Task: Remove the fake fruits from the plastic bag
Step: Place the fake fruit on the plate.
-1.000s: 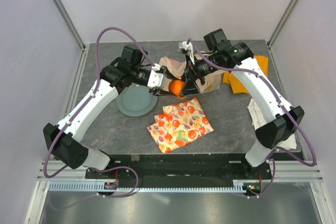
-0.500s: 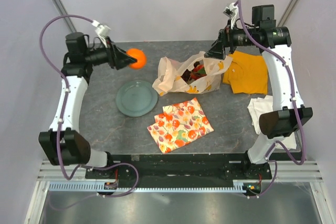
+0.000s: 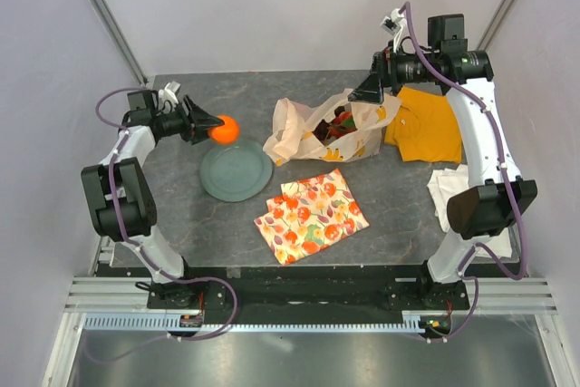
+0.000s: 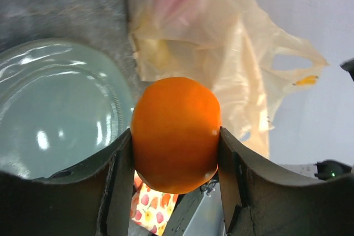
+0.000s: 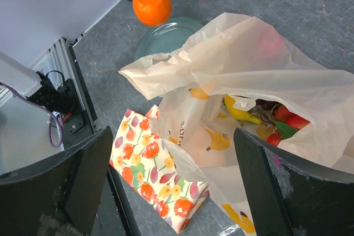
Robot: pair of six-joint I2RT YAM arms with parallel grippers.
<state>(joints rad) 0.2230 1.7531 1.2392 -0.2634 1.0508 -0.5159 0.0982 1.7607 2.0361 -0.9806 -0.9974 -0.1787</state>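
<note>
My left gripper (image 3: 217,130) is shut on a glossy orange (image 3: 226,130) and holds it in the air over the far rim of the green plate (image 3: 236,174). In the left wrist view the orange (image 4: 176,134) fills the gap between both fingers. The cream plastic bag (image 3: 313,124) lies crumpled at the back centre with its mouth open. It holds a yellow banana (image 5: 239,111) and red fruits (image 5: 285,115). My right gripper (image 3: 372,90) hovers open above the bag's right end, with nothing between its fingers (image 5: 83,175).
A fruit-patterned cloth (image 3: 313,215) lies flat in front of the bag. A mustard-yellow cloth (image 3: 426,124) sits right of the bag, with a white cloth (image 3: 444,192) nearer the right arm. Grey walls close in the back and sides.
Both grippers were at the bag mouth. The left one carried the orange out and leftward, then down toward the plate. The right one drew back up to the right and opened wider.
</note>
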